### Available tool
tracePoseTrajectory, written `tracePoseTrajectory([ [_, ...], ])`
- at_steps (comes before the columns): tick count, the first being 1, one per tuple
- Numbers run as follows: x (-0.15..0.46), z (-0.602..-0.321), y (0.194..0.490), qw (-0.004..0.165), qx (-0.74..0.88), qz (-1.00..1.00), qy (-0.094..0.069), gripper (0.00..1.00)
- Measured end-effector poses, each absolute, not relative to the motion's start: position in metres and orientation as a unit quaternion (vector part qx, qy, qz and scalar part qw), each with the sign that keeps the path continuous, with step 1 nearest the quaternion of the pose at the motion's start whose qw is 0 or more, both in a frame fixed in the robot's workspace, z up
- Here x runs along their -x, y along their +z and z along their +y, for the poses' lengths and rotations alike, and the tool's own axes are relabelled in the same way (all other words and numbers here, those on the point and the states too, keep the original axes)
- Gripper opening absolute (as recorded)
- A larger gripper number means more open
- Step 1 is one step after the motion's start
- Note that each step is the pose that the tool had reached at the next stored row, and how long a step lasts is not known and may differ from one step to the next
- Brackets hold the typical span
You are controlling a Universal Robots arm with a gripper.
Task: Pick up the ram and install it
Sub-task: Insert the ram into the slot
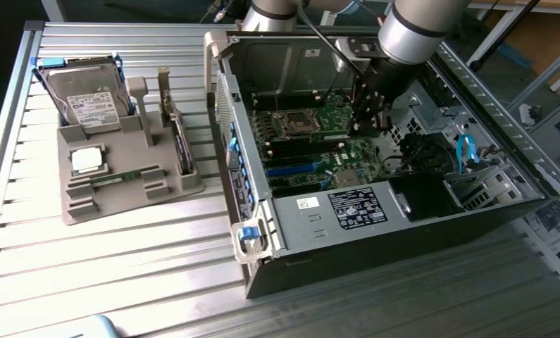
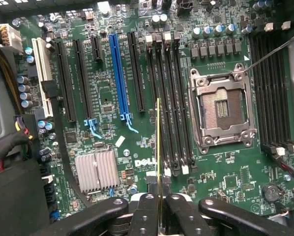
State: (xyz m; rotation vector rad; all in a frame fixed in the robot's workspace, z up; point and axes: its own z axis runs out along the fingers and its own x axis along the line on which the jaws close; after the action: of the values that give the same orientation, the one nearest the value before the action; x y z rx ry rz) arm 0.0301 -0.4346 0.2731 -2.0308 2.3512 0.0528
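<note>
Pickup is done: the jaws clench the ram edge-on over the slots beside the CPU socket, seemingly not yet seated.

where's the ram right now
In the wrist view the ram is clamped edge-on in the tool, over the black memory slots beside the empty CPU socket.

The empty memory slots lie unobstructed, with the CPU socket just beside.
</note>
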Motion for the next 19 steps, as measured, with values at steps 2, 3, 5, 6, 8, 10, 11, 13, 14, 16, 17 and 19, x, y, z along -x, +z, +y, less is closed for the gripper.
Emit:
tracePoseTrajectory([
  [2,-0.03,-0.435,0.271,0.017,0.653,0.757,0.017,0.12],
  [3,-0.03,-0.435,0.271,0.017,0.653,0.757,0.017,0.12],
  [5,-0.03,-0.435,0.27,0.017,0.653,0.757,0.017,0.12],
  [6,-0.03,-0.435,0.269,0.017,0.653,0.757,0.017,0.12],
  [8,-0.03,-0.435,0.268,0.017,0.653,0.757,0.017,0.12],
  [10,-0.03,-0.435,0.267,0.017,0.653,0.757,0.017,0.12],
  [11,-0.03,-0.435,0.267,0.017,0.653,0.757,0.017,0.12],
  [13,-0.03,-0.435,0.266,0.017,0.653,0.757,0.017,0.12],
  [14,-0.03,-0.435,0.265,0.017,0.653,0.757,0.017,0.12],
  [16,-0.03,-0.435,0.263,0.017,0.653,0.757,0.017,0.12],
  [17,-0.03,-0.435,0.263,0.017,0.653,0.757,0.016,0.12],
  [19,-0.03,-0.435,0.262,0.017,0.653,0.757,0.016,0.12],
])
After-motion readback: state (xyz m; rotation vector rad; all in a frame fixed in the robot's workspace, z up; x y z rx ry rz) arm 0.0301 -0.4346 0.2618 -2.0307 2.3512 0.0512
